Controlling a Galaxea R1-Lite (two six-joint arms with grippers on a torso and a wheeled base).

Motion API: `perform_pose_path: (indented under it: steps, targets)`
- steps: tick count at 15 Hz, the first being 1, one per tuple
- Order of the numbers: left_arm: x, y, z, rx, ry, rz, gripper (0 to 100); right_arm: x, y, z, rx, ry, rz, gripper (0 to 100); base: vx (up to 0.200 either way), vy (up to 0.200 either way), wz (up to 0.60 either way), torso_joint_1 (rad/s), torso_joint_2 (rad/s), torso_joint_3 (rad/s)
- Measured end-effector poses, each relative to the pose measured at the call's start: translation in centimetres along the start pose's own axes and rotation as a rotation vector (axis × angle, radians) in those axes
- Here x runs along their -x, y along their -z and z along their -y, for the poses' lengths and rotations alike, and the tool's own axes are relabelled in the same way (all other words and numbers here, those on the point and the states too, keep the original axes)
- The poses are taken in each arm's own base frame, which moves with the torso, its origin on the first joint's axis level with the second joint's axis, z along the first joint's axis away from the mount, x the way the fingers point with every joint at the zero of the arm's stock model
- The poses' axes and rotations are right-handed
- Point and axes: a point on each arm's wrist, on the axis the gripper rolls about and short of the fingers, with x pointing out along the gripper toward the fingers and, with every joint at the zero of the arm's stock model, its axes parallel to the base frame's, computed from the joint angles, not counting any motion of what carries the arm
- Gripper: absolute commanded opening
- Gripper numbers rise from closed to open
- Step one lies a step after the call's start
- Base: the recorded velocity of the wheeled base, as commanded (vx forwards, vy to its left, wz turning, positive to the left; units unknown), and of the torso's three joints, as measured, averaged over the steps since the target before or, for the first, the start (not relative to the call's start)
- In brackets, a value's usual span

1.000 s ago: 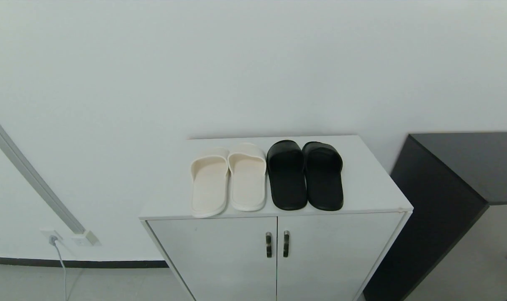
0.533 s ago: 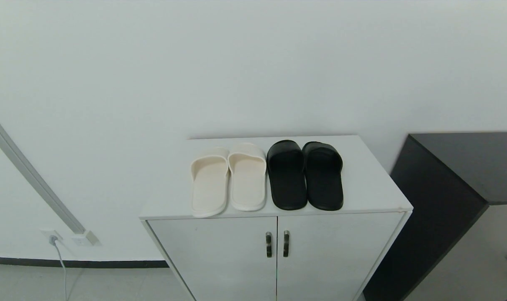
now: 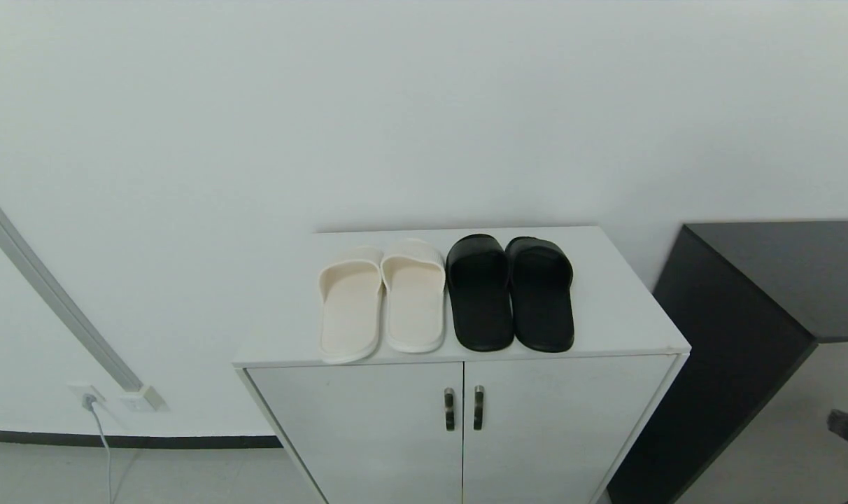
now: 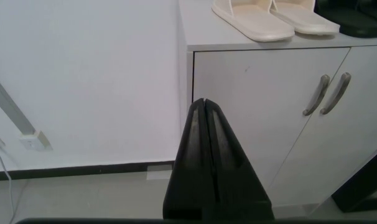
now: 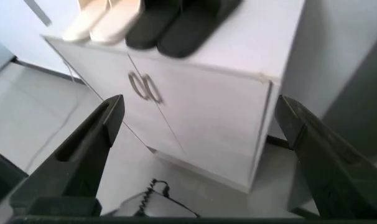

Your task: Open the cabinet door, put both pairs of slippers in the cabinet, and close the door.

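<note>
Right jaws risen at right edge, spread, slippers (image 3: 413, 301) unmoved

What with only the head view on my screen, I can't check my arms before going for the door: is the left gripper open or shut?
Observer: The left gripper is shut, its fingers pressed together. It points toward the left cabinet door.
Operator: And the right one?
Observer: The right gripper is open wide. In its wrist view the door handles show between its two fingers.
</note>
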Motion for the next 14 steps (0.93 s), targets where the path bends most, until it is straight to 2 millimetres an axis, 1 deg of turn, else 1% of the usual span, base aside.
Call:
perform_pose_path:
  steps: [2, 4, 7, 11, 14]
  targets:
    - [0.0, 0.0, 0.0, 0.000, 0.000, 0.000, 0, -2.4, -1.6, -1.4, -0.022, 0.010, 0.014, 100, 0.000, 0.000, 0.00, 0.000, 0.00, 0.000]
    - [0.0, 0.0, 0.0, 0.001, 0.000, 0.000, 0, -5.1, -2.5, -3.4, -0.031, 0.031, 0.014, 100, 0.000, 0.000, 0.00, 0.000, 0.00, 0.000]
    - [0.0, 0.0, 0.0, 0.002, 0.000, -0.001, 0, -10.0, -3.7, -6.6, -0.039, 0.083, 0.060, 100, 0.000, 0.000, 0.00, 0.000, 0.00, 0.000]
    - [0.0, 0.0, 0.0, 0.002, 0.000, 0.000, 0, -17.2, -4.3, -9.8, -0.054, 0.208, 0.118, 100, 0.000, 0.000, 0.00, 0.000, 0.00, 0.000]
    - [0.0, 0.0, 0.0, 0.002, 0.000, 0.000, 0, -21.5, -4.2, -11.3, -0.053, 0.282, 0.128, 100, 0.000, 0.000, 0.00, 0.000, 0.00, 0.000]
